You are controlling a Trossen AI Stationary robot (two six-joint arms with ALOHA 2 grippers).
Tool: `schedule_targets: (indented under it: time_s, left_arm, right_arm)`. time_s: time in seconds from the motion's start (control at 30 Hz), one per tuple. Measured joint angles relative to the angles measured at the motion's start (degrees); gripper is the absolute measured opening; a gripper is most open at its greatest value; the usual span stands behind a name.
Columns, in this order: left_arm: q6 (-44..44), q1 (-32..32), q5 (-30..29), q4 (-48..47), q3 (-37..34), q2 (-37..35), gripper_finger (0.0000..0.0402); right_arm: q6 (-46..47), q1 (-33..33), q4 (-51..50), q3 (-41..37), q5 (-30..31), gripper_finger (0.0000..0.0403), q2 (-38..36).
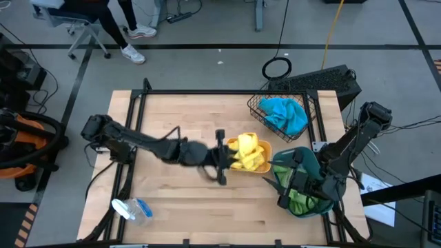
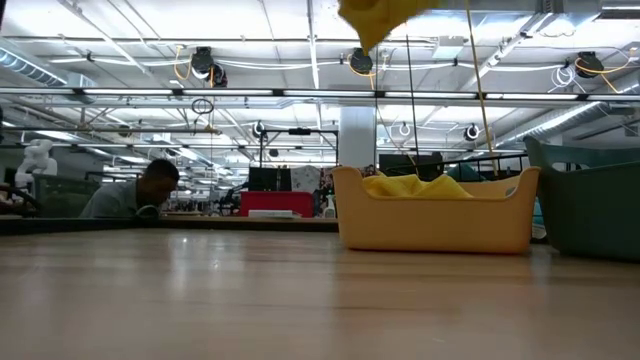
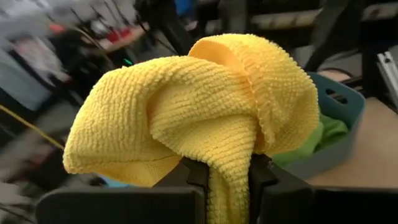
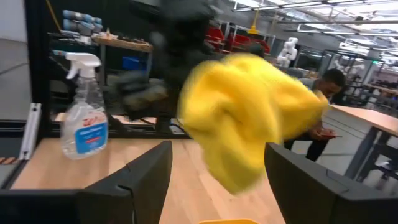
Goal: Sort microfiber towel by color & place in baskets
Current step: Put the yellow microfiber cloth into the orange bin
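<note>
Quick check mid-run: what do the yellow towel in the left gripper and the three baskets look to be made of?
Yellow towel, pinched in the left gripper: soft knobbly microfiber-like cloth, with a visible looped weave. Orange rectangular bin: smooth, matte, moulded, probably plastic. Dark teal bin: the same moulded look, with slotted handle holes. Black basket: thin wire mesh, likely coated metal.

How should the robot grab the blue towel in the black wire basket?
Probably straight down from above, pinching the bunched-up middle of the blue towel. The wire basket walls stand all around it, so sideways is blocked. The left gripper is shut on a yellow towel; the open right gripper is nearer.
</note>
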Motion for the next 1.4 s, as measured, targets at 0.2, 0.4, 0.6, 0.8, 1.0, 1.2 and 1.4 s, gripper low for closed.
schedule_targets:
  time_s: [0.2, 0.4, 0.6, 0.8, 1.0, 1.2, 1.4]
  left_arm:
    - [-7.44, 7.38, 13.53, -3.53, 0.02, 1.96, 0.0039]
    - [-9.94, 10.37, 17.58, -4.59, 0.0, 5.84, 0.0046]
    - [-9.93, 11.63, 17.98, -4.15, 0.0, 10.63, 0.0052]
    - [-10.0, 13.04, 18.63, -1.0, -0.02, 15.48, 0.0054]
    - [-10.98, 13.67, 22.19, 3.96, -0.02, 20.26, 0.0055]
    - [-11.43, 13.89, 22.51, 4.97, -0.02, 23.07, 0.0055]
    - [-11.21, 13.76, 22.51, 4.94, -0.02, 23.39, 0.0067]
  right_arm:
    - [-0.85, 2.2, 0.02, 0.0, -0.1, 0.0247, -0.02]
    - [-3.85, 3.13, 0.3, 0.0, -0.14, 0.0247, -0.02]
    - [-3.94, 3.07, 0.44, 0.0, -0.14, 0.0247, -0.02]
    - [-4.32, 3.05, 0.42, 0.0, -0.18, 0.0247, -0.02]
    - [-4.53, 3.05, 0.37, 0.0, -0.22, 0.0247, -0.02]
    - [-4.53, 3.05, 0.25, 0.0, -0.23, 0.0247, -0.02]
    - [-4.54, 3.04, 0.22, 0.0, -0.24, 0.0247, -0.02]
